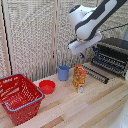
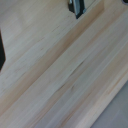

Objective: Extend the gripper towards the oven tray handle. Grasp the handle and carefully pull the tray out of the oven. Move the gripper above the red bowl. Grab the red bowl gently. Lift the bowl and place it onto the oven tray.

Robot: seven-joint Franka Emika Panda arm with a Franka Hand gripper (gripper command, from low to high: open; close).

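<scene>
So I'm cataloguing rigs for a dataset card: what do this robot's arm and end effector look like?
The arm is bulky, with rounded glossy white shells and a black link running up toward the exterior view's right. The end effector is a white blocky hand with short dark blue fingers. A thin black cable runs from the wrist; no markings can be made out. The wrist view shows mostly the wooden tabletop, with dark shapes at the left and top edges.
</scene>
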